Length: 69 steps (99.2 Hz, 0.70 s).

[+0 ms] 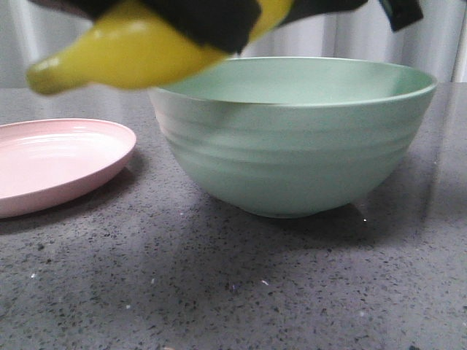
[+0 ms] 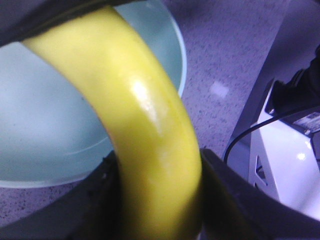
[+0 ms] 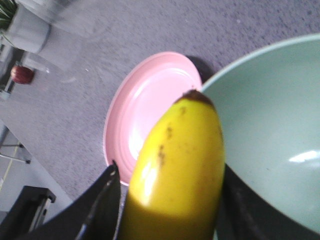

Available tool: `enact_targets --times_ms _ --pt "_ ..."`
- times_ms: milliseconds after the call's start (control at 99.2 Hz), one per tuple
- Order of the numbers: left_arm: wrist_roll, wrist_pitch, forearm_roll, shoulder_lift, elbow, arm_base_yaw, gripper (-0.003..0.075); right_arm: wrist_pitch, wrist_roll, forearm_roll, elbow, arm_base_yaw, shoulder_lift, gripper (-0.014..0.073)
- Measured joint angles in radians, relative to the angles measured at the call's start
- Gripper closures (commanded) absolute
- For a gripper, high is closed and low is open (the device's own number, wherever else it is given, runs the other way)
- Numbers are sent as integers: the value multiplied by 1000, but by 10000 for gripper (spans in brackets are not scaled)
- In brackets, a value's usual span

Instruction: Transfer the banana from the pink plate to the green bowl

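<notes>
Banana (image 1: 131, 51) aloft, over the near-left rim of the green bowl (image 1: 292, 153), one end reaching out toward the pink plate (image 1: 51, 160). Not touching bowl or plate. Dark gripper parts across its top in the front view; cannot tell there which arm is which.

Left wrist view: left gripper (image 2: 160, 200) closed onto the banana (image 2: 145, 130), dark fingers (image 2: 240, 205) pressed to both sides, no gap seen. Bowl (image 2: 40, 140) below, behind the curved fruit.

Right wrist view: right gripper (image 3: 170, 200) likewise narrow around the banana (image 3: 175, 165), fingers (image 3: 100, 205) flanking it on both sides, apparently touching. Dark tip pointing over the spot where plate (image 3: 145, 105) and bowl (image 3: 265, 130) nearly meet.

Plate bare, just left of the bowl on the grey speckled table (image 1: 219, 284). Bowl upright.
</notes>
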Motion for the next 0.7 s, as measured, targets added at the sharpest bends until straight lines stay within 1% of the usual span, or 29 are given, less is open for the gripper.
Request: enact_targets --times_ms 91,141,191,222,292,343,413,484,695 --pt "0 0 1 9 4 0 486 4 0 -5 0 0 19 285" --pt "0 2 3 10 4 0 469 8 0 -5 0 0 24 307" --pt "0 2 5 10 6 0 418 8 0 -5 0 0 24 354" --pt "0 2 5 10 6 0 367 8 0 -5 0 0 24 398" --pt "2 2 5 10 6 0 277 12 2 -3 0 0 24 489" --pt "2 2 5 10 6 0 246 17 0 -7 0 0 27 548" --pt "2 2 5 10 6 0 246 19 0 -7 0 0 27 615" --pt "2 0 5 10 6 0 247 21 0 -7 0 0 27 658" --pt "2 0 5 -34 -15 0 247 31 -3 -7 -25 1 27 665"
